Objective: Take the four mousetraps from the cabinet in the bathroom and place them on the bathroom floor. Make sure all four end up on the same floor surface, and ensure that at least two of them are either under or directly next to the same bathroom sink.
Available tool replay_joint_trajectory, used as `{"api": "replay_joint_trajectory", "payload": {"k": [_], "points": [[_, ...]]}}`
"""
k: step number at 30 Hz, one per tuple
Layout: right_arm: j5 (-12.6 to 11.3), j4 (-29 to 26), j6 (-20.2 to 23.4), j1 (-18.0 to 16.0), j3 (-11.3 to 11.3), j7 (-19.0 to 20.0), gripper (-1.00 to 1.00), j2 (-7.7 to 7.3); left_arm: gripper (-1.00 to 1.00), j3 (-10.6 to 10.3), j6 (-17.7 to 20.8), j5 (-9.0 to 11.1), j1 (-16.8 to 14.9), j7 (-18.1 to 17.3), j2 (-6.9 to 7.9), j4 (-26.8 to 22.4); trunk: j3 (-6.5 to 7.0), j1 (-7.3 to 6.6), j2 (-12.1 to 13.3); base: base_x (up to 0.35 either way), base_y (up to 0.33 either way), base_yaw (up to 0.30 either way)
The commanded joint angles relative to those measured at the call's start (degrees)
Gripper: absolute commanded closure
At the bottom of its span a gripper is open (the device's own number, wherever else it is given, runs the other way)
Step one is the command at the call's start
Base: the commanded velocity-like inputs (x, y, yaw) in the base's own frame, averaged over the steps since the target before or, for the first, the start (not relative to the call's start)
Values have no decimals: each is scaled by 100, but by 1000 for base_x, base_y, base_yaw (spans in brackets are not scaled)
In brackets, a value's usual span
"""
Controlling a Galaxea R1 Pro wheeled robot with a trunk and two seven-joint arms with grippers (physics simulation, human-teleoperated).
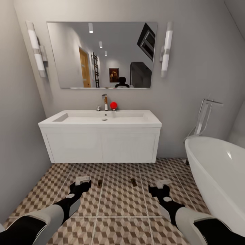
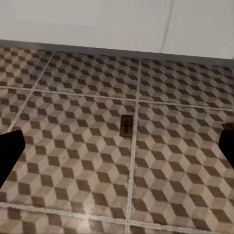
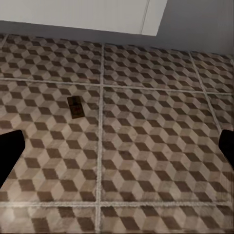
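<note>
Two mousetraps lie flat on the bathroom floor (image 1: 119, 200) in front of the sink (image 1: 100, 119): one mousetrap (image 1: 99, 183) left of centre, the other mousetrap (image 1: 134, 182) right of centre. The left wrist view has the first mousetrap (image 2: 126, 126) beside a grout line, the right wrist view the second mousetrap (image 3: 75, 107). My left gripper (image 1: 82, 180) hovers low just left of the first trap, open and empty (image 2: 117, 151). My right gripper (image 1: 162, 185) hangs right of the second trap, open and empty (image 3: 117, 151). The cabinet is in view.
A white bathtub (image 1: 217, 173) with a chrome floor tap (image 1: 204, 115) fills the right side. Grey walls close in on the left and behind the white vanity (image 1: 102, 146). A red ball (image 1: 113, 105) sits by the sink tap under a mirror (image 1: 102, 54).
</note>
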Motion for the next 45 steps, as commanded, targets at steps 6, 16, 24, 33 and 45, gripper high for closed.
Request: {"api": "replay_joint_trajectory", "payload": {"k": [6, 16, 24, 33, 45], "points": [[-12, 18, -10, 282, 48, -31, -100, -67, -100, -45, -9, 34, 60, 22, 26, 7, 102, -133, 239, 0, 0, 0], [8, 18, 122, 591, 48, -11, -100, -104, -100, -44, 61, 42, 256, 18, 44, 10, 282, -353, 640, 0, 0, 0], [13, 18, 324, 696, 48, -1, -100, -165, -100, -43, 120, 55, 348, 21, 41, 10, 426, -529, 961, 0, 0, 0], [17, 18, 427, 720, 52, 6, -100, -225, -100, -43, 143, 137, 498, 22, 38, 10, 587, -726, 1322, 0, 0, 0], [28, 18, 538, 725, 56, 30, -100, -219, -100, -43, 144, 250, 724, 22, 49, 10, 803, -990, 1804, 0, 0, 0]]}}
